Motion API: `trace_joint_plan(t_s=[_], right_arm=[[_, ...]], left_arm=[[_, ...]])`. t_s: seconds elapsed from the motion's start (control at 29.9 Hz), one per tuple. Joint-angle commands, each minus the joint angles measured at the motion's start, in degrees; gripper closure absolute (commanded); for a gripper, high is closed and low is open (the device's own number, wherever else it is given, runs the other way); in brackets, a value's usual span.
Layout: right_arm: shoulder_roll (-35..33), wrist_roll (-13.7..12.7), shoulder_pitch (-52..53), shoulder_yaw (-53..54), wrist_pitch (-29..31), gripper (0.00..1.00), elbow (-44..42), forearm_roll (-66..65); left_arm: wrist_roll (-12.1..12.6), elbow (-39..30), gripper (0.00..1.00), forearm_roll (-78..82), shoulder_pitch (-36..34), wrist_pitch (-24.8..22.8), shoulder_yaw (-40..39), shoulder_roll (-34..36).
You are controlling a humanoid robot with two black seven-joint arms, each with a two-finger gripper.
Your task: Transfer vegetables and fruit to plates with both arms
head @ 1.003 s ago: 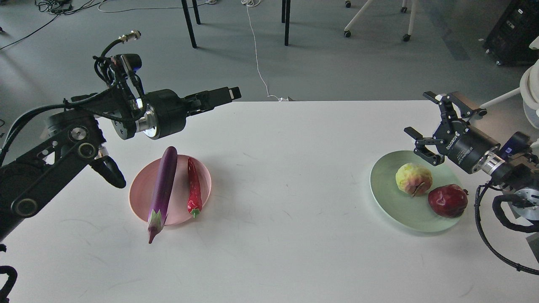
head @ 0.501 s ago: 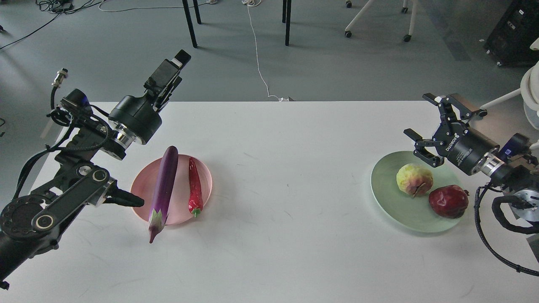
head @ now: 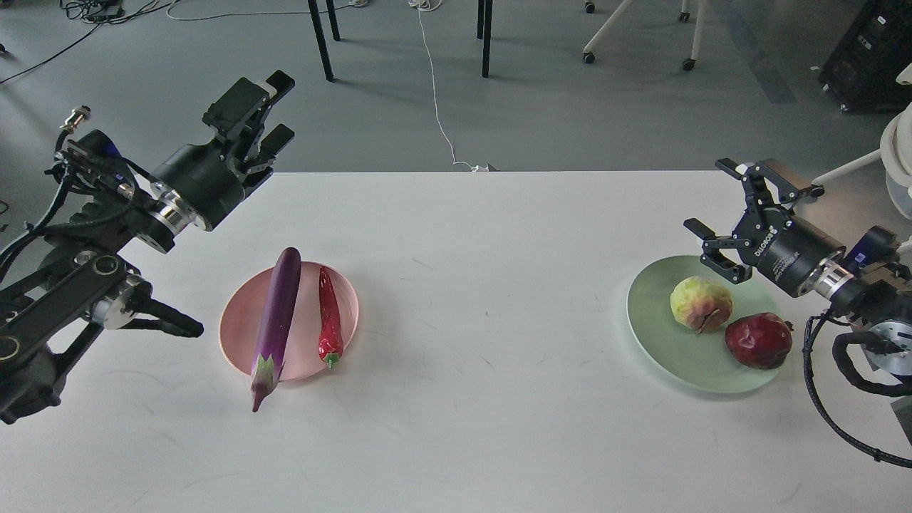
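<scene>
The purple eggplant [head: 278, 313] lies across the pink plate [head: 234, 329], its calyx end hanging over the near rim onto the table. The red chili [head: 329, 317] lies beside it on the same plate. The yellow-green fruit [head: 700, 303] and the dark red fruit [head: 759, 340] sit on the mint green plate [head: 648, 310]. My left gripper [head: 283, 107] is raised beyond the table's far left corner, well away from the pink plate, fingers apart and empty. My right gripper [head: 707, 196] hovers over the green plate's far rim, open and empty.
The white table [head: 470, 299] stretches between the two plates. Behind it, on the grey floor, are chair and table legs [head: 484, 43], a white cable [head: 436, 92] and a black cabinet [head: 869, 57] at the far right.
My left arm swung left and back, away from above the pink plate. Its gripper turned from pointing right to pointing up and away, and its fingers stayed apart. The right arm and all the produce stayed put.
</scene>
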Motion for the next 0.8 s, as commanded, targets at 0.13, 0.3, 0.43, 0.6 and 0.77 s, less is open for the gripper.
trace_joint_plan(t_s=[0.13, 0.3, 0.43, 0.6, 0.77], right_arm=[[-0.09, 0.00, 0.33, 0.15, 0.00, 0.02, 0.05, -0.01], [-0.09, 0.00, 0.51, -0.03, 0.00, 0.02, -0.83, -0.01], [0.00, 0.00, 0.77, 0.76, 0.00, 0.02, -1.27, 0.17], [0.35, 0.00, 0.24, 4.89, 0.00, 0.02, -1.36, 0.25], [2.19, 0.00, 1.39, 6.30, 0.00, 0.02, -1.45, 0.34]], left_arm=[[-0.05, 2.59, 0.00, -0.57, -0.04, 13.85, 0.05, -2.94], [0.04, 6.98, 0.00, -1.10, -1.71, 14.37, -0.91, -7.76], [-0.05, 9.88, 0.00, -1.19, -1.36, 14.11, -1.27, -9.09], [0.21, 14.62, 0.00, -0.66, -0.39, 9.73, -4.87, -11.81], [0.39, 22.97, 0.00, -1.27, -0.56, 6.47, -5.93, -14.98]])
